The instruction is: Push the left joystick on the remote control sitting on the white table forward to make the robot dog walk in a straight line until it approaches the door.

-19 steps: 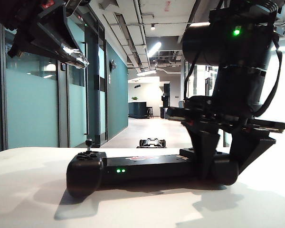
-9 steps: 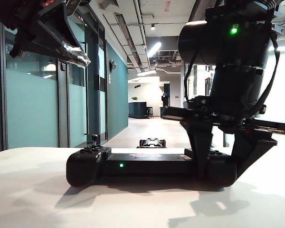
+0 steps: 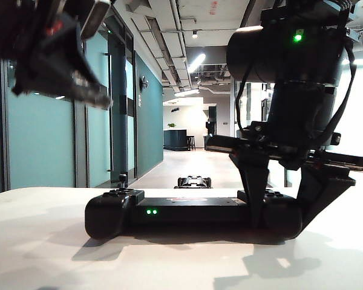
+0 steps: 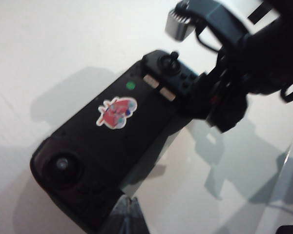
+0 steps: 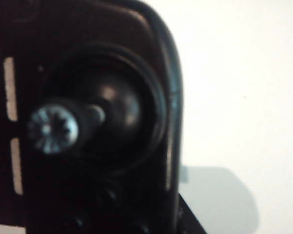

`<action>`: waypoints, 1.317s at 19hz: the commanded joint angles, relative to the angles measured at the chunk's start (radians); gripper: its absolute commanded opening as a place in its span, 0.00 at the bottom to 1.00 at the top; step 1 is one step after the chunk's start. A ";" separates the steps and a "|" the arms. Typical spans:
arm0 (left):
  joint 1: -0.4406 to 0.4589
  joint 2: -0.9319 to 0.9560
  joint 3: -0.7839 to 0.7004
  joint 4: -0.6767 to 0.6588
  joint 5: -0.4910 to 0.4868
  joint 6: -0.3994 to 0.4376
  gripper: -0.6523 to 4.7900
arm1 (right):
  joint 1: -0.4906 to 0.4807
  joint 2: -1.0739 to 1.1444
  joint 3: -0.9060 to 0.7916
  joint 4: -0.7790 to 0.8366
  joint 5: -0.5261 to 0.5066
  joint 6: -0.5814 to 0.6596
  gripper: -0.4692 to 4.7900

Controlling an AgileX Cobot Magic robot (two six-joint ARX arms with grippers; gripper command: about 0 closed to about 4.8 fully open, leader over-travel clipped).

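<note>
The black remote control point(image 3: 190, 212) lies on the white table point(image 3: 42, 248), two green lights on its front. My right gripper point(image 3: 282, 208) is shut on its right handle, one finger on each side. The left joystick point(image 3: 123, 179) stands upright on the left handle, untouched. My left gripper point(image 3: 94, 96) hangs high above and to the left of it, fingers together. From the left wrist the remote point(image 4: 115, 134) shows its red sticker, the left joystick point(image 4: 62, 165) close to my shut fingertips point(image 4: 129, 214). The robot dog point(image 3: 194, 181) stands on the corridor floor beyond the table.
A long corridor runs away behind the table, with a teal glass wall and a dark-framed door point(image 3: 118, 115) on its left. The right wrist view is filled by the remote's right stick point(image 5: 53, 130) and bare white table point(image 5: 234, 97).
The right gripper rolled and turned the remote, so it now lies squarer to the camera and the left joystick shifted right. The left gripper tilted and dropped slightly.
</note>
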 commanded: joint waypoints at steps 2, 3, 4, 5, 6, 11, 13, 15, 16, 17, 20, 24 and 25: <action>-0.001 -0.002 -0.067 0.100 0.009 0.008 0.11 | 0.002 0.003 -0.004 -0.038 -0.010 0.011 0.47; -0.001 -0.002 -0.080 0.119 0.009 0.008 0.11 | 0.002 0.003 -0.004 -0.038 -0.010 0.011 0.47; -0.001 -0.002 -0.097 0.148 0.009 0.008 0.11 | 0.002 0.003 -0.004 -0.037 -0.010 0.011 0.47; -0.001 -0.001 -0.107 0.173 0.008 0.009 0.11 | 0.002 0.003 -0.004 -0.039 -0.011 0.011 0.47; -0.001 -0.001 -0.115 0.195 0.008 0.011 0.11 | 0.002 0.003 -0.004 -0.039 -0.011 0.011 0.47; -0.001 0.101 -0.120 0.251 0.013 0.054 0.11 | 0.002 0.003 -0.004 -0.045 -0.013 0.011 0.47; -0.001 0.152 -0.120 0.279 0.013 0.071 0.11 | 0.002 0.003 -0.005 -0.046 -0.013 0.012 0.47; -0.001 0.189 -0.120 0.307 0.017 0.083 0.11 | 0.002 0.003 -0.005 -0.046 -0.013 0.012 0.47; -0.001 0.203 -0.120 0.317 0.016 0.089 0.11 | 0.002 0.003 -0.005 -0.046 -0.013 0.011 0.47; -0.001 0.215 -0.120 0.330 0.016 0.089 0.11 | 0.002 0.003 -0.005 -0.047 -0.013 0.011 0.47; 0.000 0.254 -0.120 0.387 0.015 0.090 0.11 | 0.002 0.003 -0.005 -0.047 -0.013 0.011 0.47; 0.000 0.293 -0.120 0.428 0.013 0.090 0.11 | 0.002 0.003 -0.005 -0.056 -0.013 0.011 0.47; 0.000 0.301 -0.120 0.432 0.013 0.090 0.11 | 0.002 0.003 -0.005 -0.059 -0.013 0.011 0.47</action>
